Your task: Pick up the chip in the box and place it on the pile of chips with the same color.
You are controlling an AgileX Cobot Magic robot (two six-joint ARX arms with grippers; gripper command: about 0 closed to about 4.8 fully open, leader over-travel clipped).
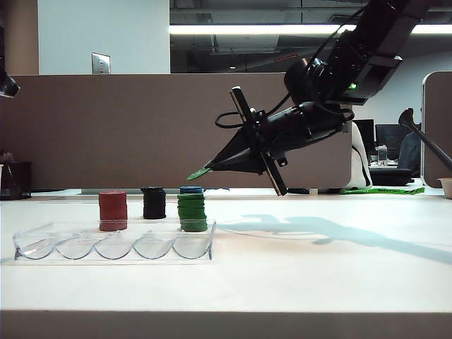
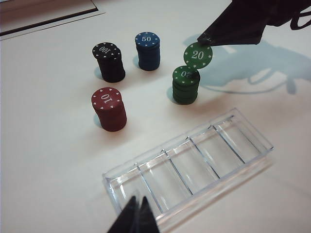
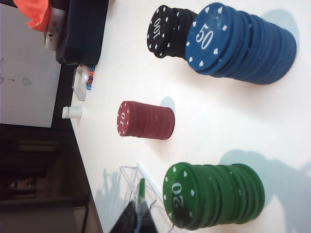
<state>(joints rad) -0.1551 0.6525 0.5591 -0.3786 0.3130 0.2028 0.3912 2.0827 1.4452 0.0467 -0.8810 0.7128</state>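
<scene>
From where I sat at the controls, the right gripper (image 1: pixel 209 168) hung in the air over the table (image 1: pixel 318 275), at about one o'clock from the green pile (image 1: pixel 192 213) in the exterior view, its nose slanting down toward that pile. Its fingers were pinched tight on the chip (image 2: pixel 198 56), gripping it by the rim. The chip was clear of the box (image 1: pixel 113 244) and sat just above the green pile, tilted, not yet resting on it. In the left wrist view I read a white 20 on its face, and its lower edge seemed to brush the pile's top, though I could not tell if they truly touched. In the right wrist view I saw the chip only edge-on, a thin green sliver between the fingertips.

The left gripper (image 2: pixel 137 216) just showed at the far left edge of the exterior view, and in its own view as two dark tips drawn close together just above the near wall of the box, with nothing between them.

The box lay on the table with its grooves bare. From the green pile in the exterior view, the black pile (image 1: pixel 154 203) and the red pile (image 1: pixel 113 210) stood off at nine o'clock, and the blue pile (image 1: pixel 191 190) peeked out right behind it
</scene>
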